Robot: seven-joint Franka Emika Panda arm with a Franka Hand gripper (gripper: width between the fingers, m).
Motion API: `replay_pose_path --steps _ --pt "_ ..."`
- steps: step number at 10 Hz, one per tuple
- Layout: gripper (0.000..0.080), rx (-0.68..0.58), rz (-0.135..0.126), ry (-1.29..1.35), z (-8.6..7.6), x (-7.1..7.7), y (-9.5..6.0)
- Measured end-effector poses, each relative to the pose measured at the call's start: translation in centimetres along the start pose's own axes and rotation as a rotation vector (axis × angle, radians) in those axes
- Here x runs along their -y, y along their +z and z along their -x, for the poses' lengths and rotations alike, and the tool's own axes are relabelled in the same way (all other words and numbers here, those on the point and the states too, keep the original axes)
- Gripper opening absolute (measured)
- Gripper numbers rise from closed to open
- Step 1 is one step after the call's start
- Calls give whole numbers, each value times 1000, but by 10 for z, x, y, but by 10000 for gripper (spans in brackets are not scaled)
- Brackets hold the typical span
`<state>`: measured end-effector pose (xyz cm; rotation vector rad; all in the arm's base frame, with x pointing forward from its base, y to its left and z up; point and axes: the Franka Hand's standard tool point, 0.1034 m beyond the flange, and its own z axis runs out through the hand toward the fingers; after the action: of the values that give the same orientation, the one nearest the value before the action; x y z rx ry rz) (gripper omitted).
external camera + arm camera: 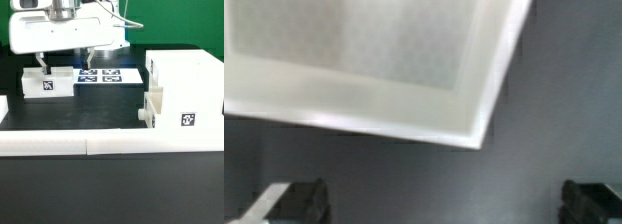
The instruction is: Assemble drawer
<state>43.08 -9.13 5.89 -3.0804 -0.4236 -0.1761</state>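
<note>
A small white tray (47, 84) with a square tag on its front lies on the black table at the exterior view's left. In the wrist view it shows as a tilted white tray (375, 60) with a grey inner floor. My gripper (65, 62) hangs just above and behind it, open. In the wrist view the gripper (441, 205) has dark fingertips (295, 200) set wide apart with only bare table between them. The tall white housing (185, 90) stands at the right, with a second knobbed tray (152, 108) set in its left side.
The marker board (108, 75) lies flat behind the tray, in the middle. A long low white border wall (110, 145) runs across the front. Another white piece (3, 108) shows at the far left edge.
</note>
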Motion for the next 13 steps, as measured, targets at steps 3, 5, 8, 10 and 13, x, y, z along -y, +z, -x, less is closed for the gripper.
replay_pose_path --steps 3,5,8,10,13 --pt "649 24 -3 9 27 12 -2" --pt "649 25 -1 19 41 12 11" --pt "649 29 -6 17 40 13 11" --pt "649 31 -7 28 41 14 13" --pt "649 45 -14 62 52 22 30"
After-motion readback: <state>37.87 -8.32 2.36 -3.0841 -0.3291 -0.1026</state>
